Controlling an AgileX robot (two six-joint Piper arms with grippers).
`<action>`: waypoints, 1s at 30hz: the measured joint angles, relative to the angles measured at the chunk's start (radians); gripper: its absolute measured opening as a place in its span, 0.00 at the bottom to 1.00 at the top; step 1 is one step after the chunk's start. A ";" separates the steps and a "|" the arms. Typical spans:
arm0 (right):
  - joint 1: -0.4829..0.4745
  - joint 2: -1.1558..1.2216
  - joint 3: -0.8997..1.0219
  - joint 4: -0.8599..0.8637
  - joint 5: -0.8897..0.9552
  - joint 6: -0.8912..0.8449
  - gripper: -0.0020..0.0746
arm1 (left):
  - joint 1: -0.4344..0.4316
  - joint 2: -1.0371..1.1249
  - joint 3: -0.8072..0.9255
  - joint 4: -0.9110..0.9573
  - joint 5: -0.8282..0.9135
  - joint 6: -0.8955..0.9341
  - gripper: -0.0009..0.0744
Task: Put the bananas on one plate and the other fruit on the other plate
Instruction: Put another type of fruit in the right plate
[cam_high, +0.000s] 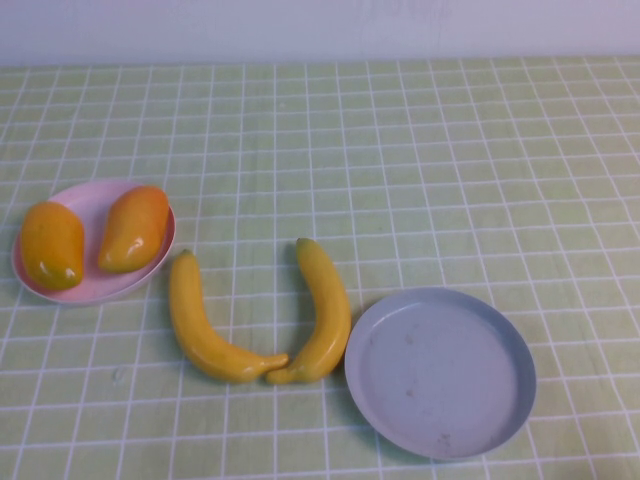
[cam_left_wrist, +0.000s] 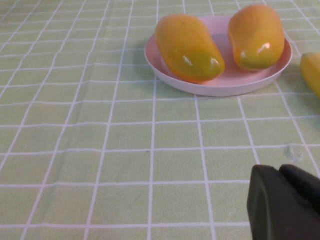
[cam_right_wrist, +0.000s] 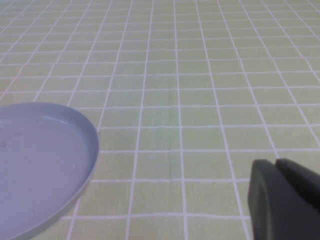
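Two mangoes (cam_high: 90, 238) on pink plate (cam_high: 95, 290); both grippers (cam_left_wrist: 287, 205) shut.

green checked tablecloth (cam_high: 450, 150), white wall (cam_high: 320, 25)

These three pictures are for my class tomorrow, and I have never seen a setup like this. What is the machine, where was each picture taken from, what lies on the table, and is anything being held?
It is a robot with two arms, each ending in a gripper. One picture looks down from a raised camera; the other two come from cameras on the wrists.

On the checked tablecloth, two mango-like fruits lie on the pink plate. Two bananas lie on the cloth, their ends meeting, beside the empty grey-blue plate.

The left gripper sits low near the pink plate, and the right gripper near the grey-blue plate. Both are shut and hold nothing.
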 joint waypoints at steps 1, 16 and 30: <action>0.000 0.000 0.000 0.000 0.000 0.000 0.00 | 0.000 0.000 0.000 0.000 0.000 0.000 0.01; 0.000 0.000 0.000 0.000 -0.018 0.000 0.00 | 0.000 0.000 0.000 0.000 0.002 0.000 0.01; 0.000 0.000 0.000 0.598 -0.343 0.002 0.00 | 0.000 0.000 0.000 0.000 0.002 0.000 0.01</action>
